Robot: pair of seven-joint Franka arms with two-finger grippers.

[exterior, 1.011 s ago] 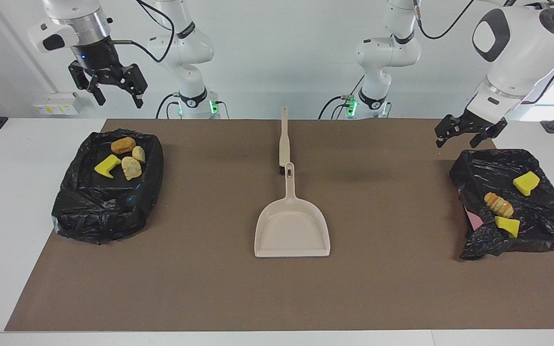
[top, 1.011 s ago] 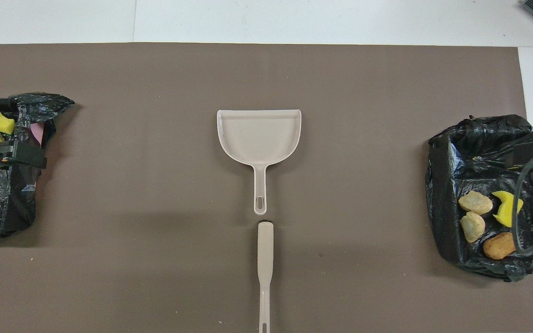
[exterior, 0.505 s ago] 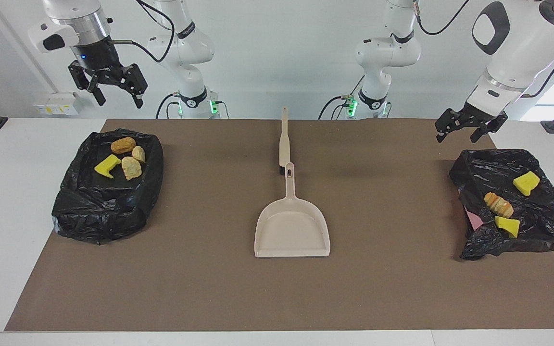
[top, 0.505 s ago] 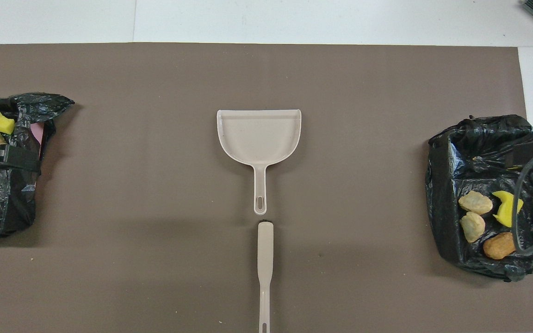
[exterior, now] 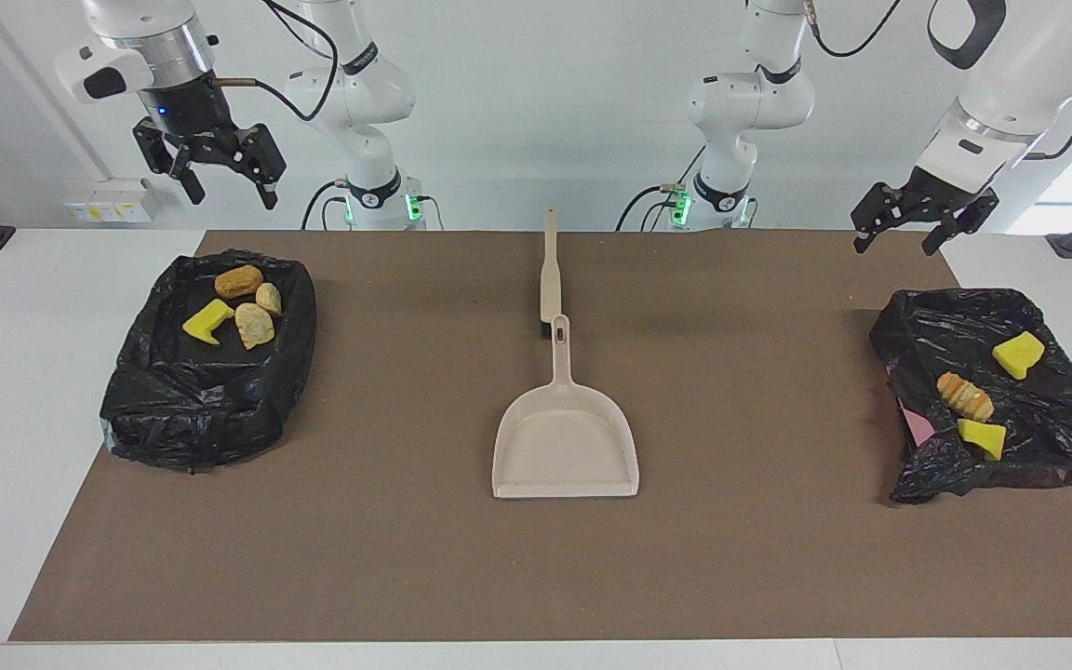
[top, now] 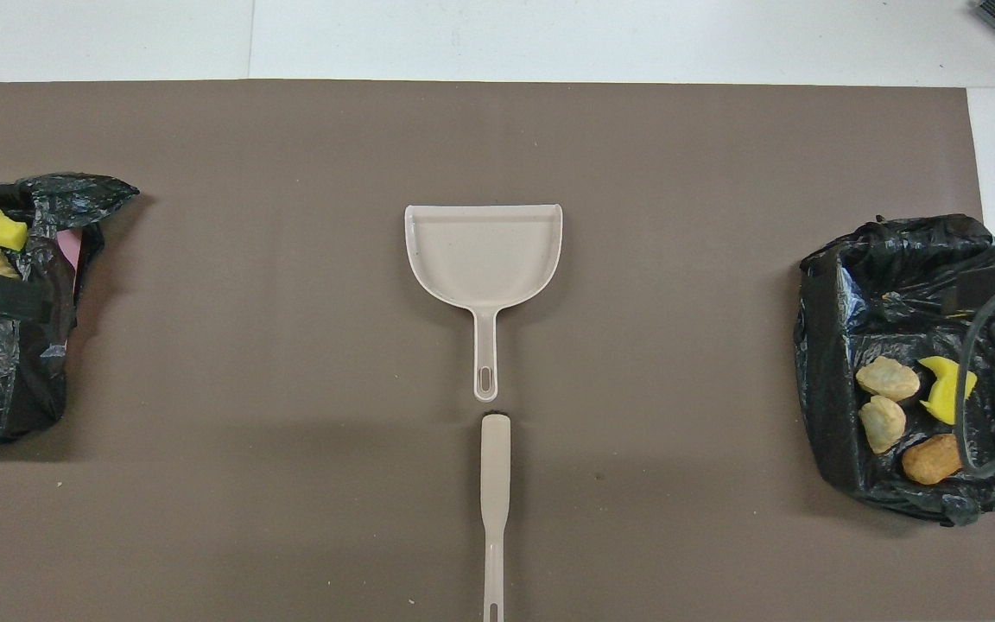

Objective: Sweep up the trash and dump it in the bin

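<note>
Trash (exterior: 243, 307) lies in two black bags (exterior: 206, 372), one toward each arm's end of the surface from the dustpan (exterior: 566, 447); pieces too lumpy for a clear long axis. Left end effector (exterior: 922, 219) and right end effector (exterior: 215, 172) hang with fingers spread wide, gripping nothing.

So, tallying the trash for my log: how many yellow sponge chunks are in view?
3: one in the bin at the right arm's end, two on the bag at the left arm's end. Folds may hide more.

Seven small trash pieces of yellow sponge, golden bread and pale rock: four (exterior: 243, 302) in the black-lined bin at the brown mat's right-arm end, three (exterior: 978, 391) on the black bag at its left-arm end.
</note>
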